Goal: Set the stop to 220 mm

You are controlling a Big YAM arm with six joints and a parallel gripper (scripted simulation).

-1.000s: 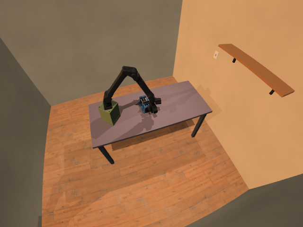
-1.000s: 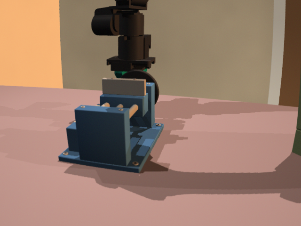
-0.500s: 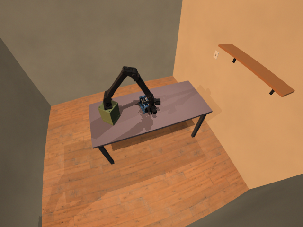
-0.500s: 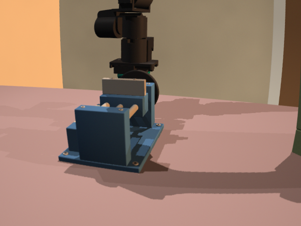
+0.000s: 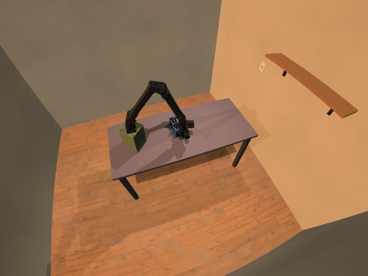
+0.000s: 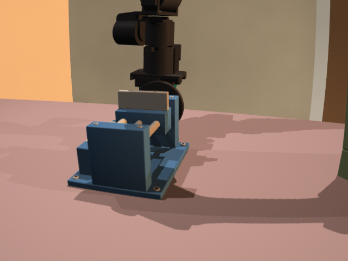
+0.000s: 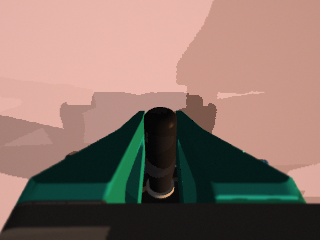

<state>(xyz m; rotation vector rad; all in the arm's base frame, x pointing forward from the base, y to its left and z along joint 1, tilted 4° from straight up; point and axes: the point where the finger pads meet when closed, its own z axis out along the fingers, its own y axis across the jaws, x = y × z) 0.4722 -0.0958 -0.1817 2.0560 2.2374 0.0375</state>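
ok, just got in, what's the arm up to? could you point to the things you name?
The black arm (image 5: 173, 104) (image 6: 159, 58) is bent down over the blue stop fixture (image 5: 173, 130) (image 6: 119, 157), its pincer (image 7: 160, 121) shut on the dark handle (image 7: 160, 135) of the handwheel (image 6: 180, 106). The grey-faced block (image 6: 142, 100) sits at the handwheel end of the rods. I can't read a scale, so whether it's at 220 mm is unclear. The handwheel hasn't been let go.

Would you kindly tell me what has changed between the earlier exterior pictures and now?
In the exterior view, the gripper has shifted slightly right and down. It is now closed on the handle; the earlier pictures do not show whether that grip is new. The handwheel rim and grey-faced block look unmoved.
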